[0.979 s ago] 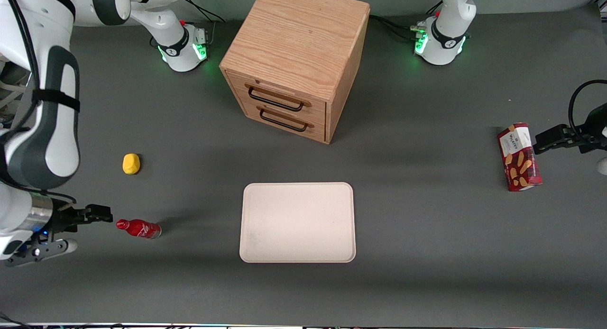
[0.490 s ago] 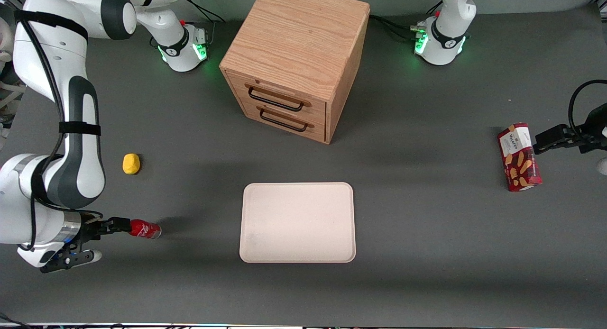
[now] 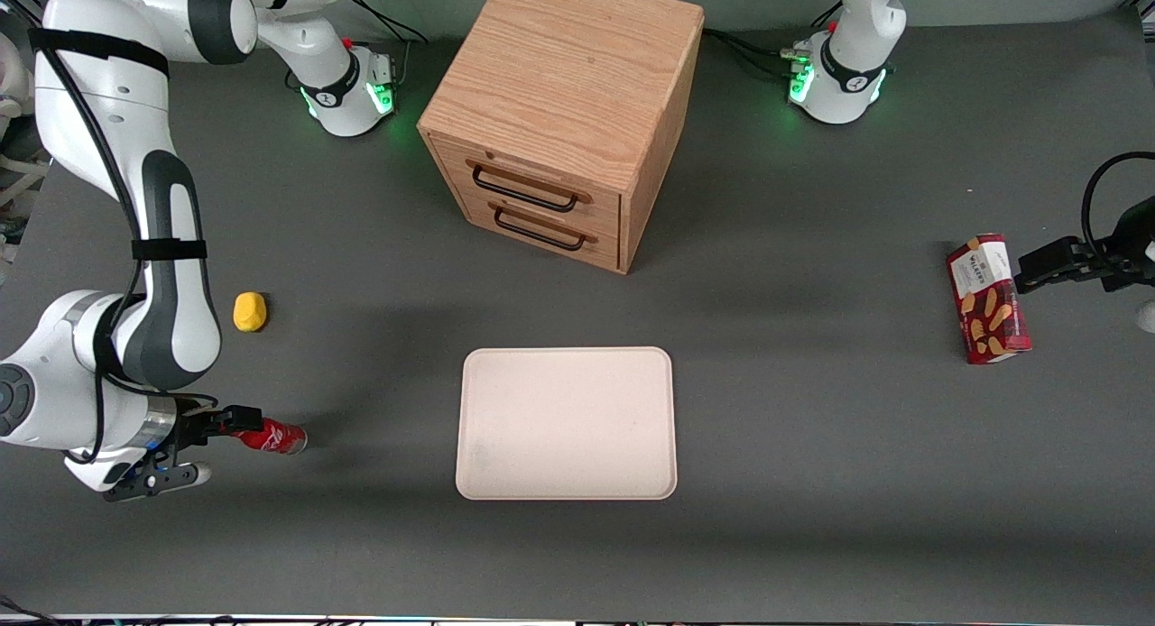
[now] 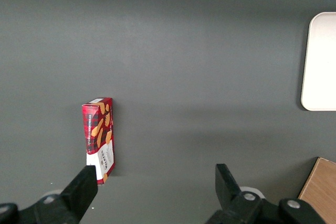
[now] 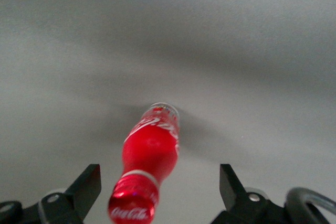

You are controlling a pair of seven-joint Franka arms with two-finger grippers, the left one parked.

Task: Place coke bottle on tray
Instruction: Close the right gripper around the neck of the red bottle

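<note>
One slim glossy red coke bottle stands upright on the grey table, toward the working arm's end, well apart from the flat cream-pink tray; the black two-finger gripper straddles its capped end, jaws spread wide, not clamped.

A red biscuit box printed with orange biscuits lies flat on the dark grey table, toward the parked arm's end. Its white-labelled end sits just beside one finger of the left gripper, whose two dark fingers stand wide apart with bare table between them. Well apart from the box, a pale tray shows one rounded edge, with a wooden cabinet's corner near it.
</note>
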